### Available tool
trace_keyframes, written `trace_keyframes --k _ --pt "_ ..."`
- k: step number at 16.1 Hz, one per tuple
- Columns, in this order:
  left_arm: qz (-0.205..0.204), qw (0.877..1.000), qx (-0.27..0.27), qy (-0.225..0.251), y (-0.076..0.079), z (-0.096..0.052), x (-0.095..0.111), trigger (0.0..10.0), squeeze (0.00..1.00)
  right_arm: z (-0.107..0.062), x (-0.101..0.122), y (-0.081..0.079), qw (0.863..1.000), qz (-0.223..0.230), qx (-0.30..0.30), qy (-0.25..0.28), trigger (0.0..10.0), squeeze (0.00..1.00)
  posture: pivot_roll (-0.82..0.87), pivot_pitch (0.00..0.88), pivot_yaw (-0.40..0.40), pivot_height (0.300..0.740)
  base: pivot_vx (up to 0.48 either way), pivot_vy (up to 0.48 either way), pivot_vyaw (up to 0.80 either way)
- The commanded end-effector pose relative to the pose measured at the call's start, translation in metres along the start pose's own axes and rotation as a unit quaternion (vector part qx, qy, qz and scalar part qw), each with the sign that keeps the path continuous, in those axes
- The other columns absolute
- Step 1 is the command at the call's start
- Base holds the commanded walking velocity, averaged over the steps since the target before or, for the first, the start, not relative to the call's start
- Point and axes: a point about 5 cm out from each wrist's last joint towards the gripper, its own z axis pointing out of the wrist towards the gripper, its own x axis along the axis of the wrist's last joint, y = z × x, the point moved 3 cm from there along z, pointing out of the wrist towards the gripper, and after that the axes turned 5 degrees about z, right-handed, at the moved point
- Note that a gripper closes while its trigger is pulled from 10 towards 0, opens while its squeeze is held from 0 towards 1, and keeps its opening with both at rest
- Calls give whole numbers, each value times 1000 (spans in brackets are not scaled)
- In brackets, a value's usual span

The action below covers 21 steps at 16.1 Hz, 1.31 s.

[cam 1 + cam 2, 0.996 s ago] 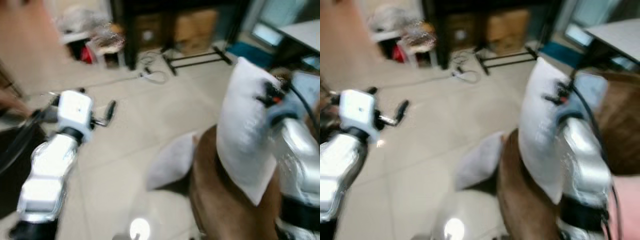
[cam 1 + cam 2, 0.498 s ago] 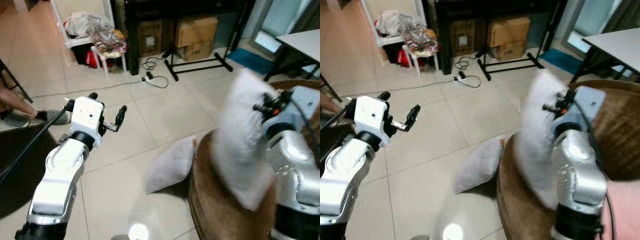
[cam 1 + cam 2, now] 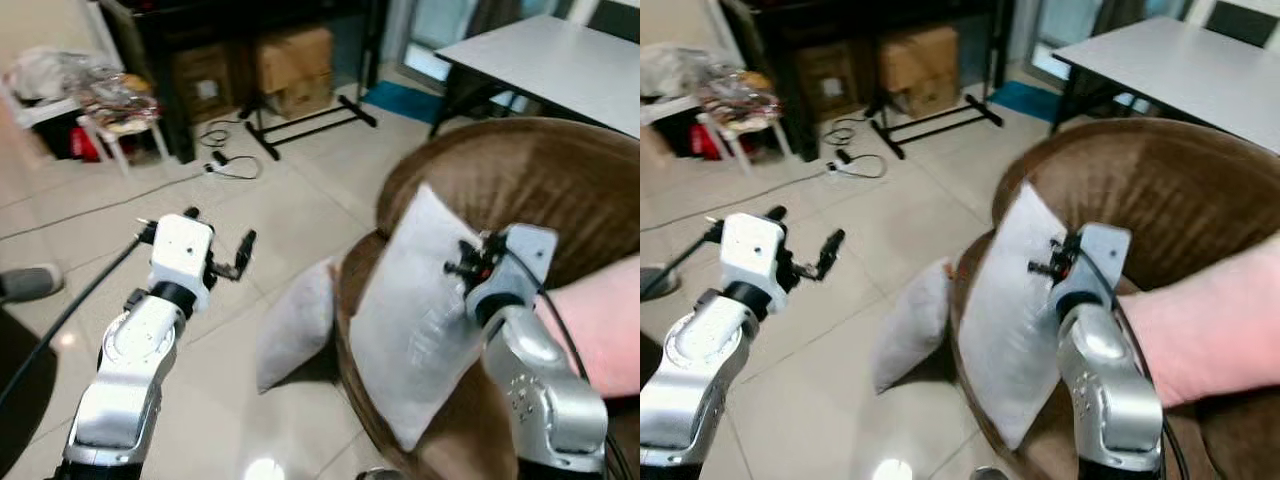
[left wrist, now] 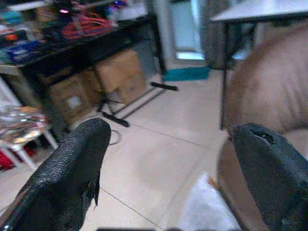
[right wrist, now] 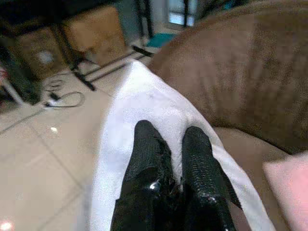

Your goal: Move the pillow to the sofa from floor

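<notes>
My right gripper (image 5: 166,159) has its two black fingers pressed close together, pinching a fold near the top edge of the white pillow (image 3: 420,320), which hangs upright over the front rim of the brown sofa (image 3: 520,190) with its lower corner just inside the rim. My left gripper (image 4: 168,159) is spread wide and holds nothing; it hovers out over the tiled floor (image 3: 300,215), well apart from the sofa. Just beyond the carried pillow, a second grey pillow (image 3: 295,325) leans on the floor against the sofa's base. By my reading the lift and carry are done: the pillow is off the floor and at the sofa, but not yet resting on the seat, so what is left is to push it inward and let go. The grey one may need the same trip. A pink cushion (image 3: 600,330) lies on the seat beside my right arm. Farther off stand cardboard boxes (image 3: 295,70) under a dark table and a grey table (image 3: 540,60). One box carries a pale label, too blurred for me to read.
</notes>
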Motion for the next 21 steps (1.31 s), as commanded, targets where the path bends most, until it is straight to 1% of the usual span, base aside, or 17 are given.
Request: trace_keyframes --k 1,3,6,9,10,14,21 --pt "8 1000 -10 4 3 -2 0 10000 0 -3 15 -2 999 0 1 35 10000 0 -37 0 -14 740 0 0 -781" --pt "4 1000 -8 1 2 -4 -1 10000 0 -3 17 -1 999 5 -5 44 10000 0 -30 0 -13 740 0 0 -778" --pt "-1 1000 -3 12 1 -4 4 10000 0 -1 19 -5 999 6 0 48 10000 0 -27 0 -14 740 0 0 -781" --pt "-2 1000 -3 14 1 -4 4 10000 0 2 22 -11 999 10 7 53 10000 0 -23 0 -19 740 0 0 -781" --pt "-5 1000 -2 16 1 -4 4 10000 0 2 23 -14 998 11 12 53 10000 0 -23 0 -19 740 0 0 -781" --pt "-23 1000 -7 19 1 -6 4 10000 0 3 22 -16 999 7 17 51 10000 0 -20 0 -23 740 0 0 -780" --pt "-27 999 -6 23 1 -5 6 10000 0 5 23 -33 996 -22 67 47 10000 0 -14 0 -29 740 271 0 -780"
